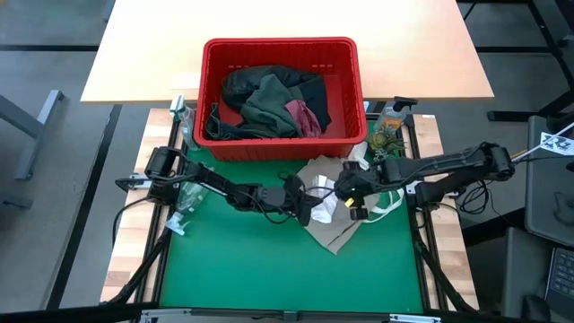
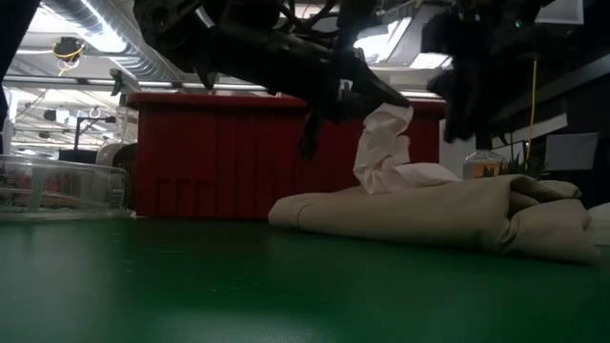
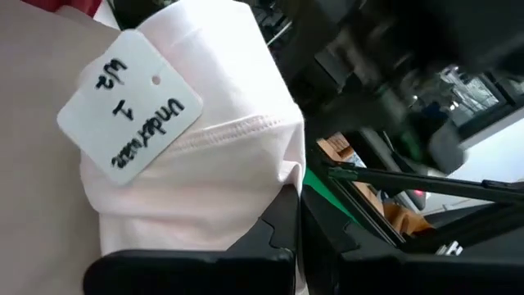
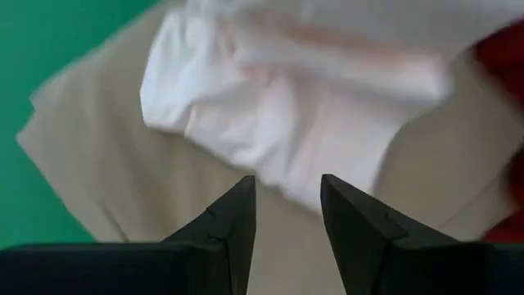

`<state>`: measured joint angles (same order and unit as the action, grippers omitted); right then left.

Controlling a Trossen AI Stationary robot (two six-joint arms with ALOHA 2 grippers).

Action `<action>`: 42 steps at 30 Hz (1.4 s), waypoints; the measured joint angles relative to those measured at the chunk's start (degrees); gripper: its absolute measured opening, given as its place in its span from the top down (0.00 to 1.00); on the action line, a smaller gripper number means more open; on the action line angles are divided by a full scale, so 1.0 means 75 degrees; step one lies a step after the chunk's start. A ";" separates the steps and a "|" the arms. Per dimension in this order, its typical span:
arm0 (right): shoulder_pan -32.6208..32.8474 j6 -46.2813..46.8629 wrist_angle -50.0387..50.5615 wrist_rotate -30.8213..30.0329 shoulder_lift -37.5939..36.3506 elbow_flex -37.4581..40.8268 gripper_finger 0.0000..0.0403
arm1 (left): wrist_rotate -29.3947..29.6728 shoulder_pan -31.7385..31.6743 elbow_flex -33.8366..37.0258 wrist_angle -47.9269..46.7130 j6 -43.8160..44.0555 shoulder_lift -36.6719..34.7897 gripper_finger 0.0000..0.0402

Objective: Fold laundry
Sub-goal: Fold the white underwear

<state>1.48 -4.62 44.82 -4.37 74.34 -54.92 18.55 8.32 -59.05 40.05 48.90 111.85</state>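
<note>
A tan garment (image 1: 336, 229) lies folded on the green mat (image 1: 269, 269), below the red basket (image 1: 280, 45). On it rests a pale pink-white cloth (image 2: 386, 143) carrying a white handwritten tag (image 3: 131, 98). My left gripper (image 1: 309, 208) reaches in from the table's left and is shut on this pale cloth. My right gripper (image 4: 286, 213) hangs open just above the pale cloth (image 4: 270, 123) and the tan garment (image 4: 98, 164), with nothing between its fingers. More laundry (image 1: 269, 99), dark, olive and maroon, is heaped in the basket. My left gripper pinches the pale cloth between its two fingers at a bunched fold below the stitched hem (image 3: 246, 205); the number of layers does not show. The fingers come nearly level from the table's left. The gripped end is raised, and the lower part (image 2: 405, 176) rests on the tan garment.
A clear plastic bottle (image 1: 184, 211) lies at the mat's left edge. A spray bottle (image 1: 390, 115) and small green things stand right of the basket. The near half of the mat is bare green.
</note>
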 joint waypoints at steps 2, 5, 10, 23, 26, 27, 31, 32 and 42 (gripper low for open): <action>0.0000 -0.0294 -0.0048 -0.0014 -0.0118 -0.0199 0.66 | 0.0036 0.0044 0.0000 -0.0002 0.0000 0.0000 1.00; -0.0003 -0.0620 -0.0359 -0.0022 -0.0199 -0.0482 0.66 | 0.0129 0.0074 -0.0022 -0.0008 -0.0004 0.0000 1.00; -0.0003 -0.0647 -0.1585 -0.0225 -0.0224 -0.0632 0.66 | 0.0198 0.0096 -0.0419 -0.0083 -0.0361 0.0261 1.00; -0.0003 -0.0425 -0.1929 -0.0311 0.0141 0.0333 0.66 | -0.0001 0.0108 -0.1429 -0.0136 -0.0599 0.1464 1.00; -0.0035 -0.0424 -0.2120 -0.0622 0.0134 0.0756 0.66 | 0.0027 0.0108 -0.1443 -0.0271 -0.0606 0.1480 1.00; -0.0100 -0.0426 -0.2116 -0.0696 0.0132 0.0896 0.66 | 0.0026 0.0110 -0.1443 -0.0287 -0.0606 0.1483 1.00; -0.0461 -0.0418 -0.2676 -0.0752 0.0131 0.1446 0.66 | 0.0049 0.0108 -0.1443 -0.0429 -0.0639 0.1483 1.00; -0.0571 -0.0418 -0.2883 -0.0751 0.0126 0.1590 0.66 | 0.0049 0.0108 -0.1443 -0.0447 -0.0722 0.1483 1.00; -0.1224 -0.0446 -0.3375 -0.0710 0.0126 0.2099 0.66 | -0.0035 0.0228 -0.1443 -0.0383 -0.2144 0.1483 0.90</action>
<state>-7.70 -7.97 19.50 -9.69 75.29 -39.18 18.29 10.02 -69.87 37.17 32.83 122.98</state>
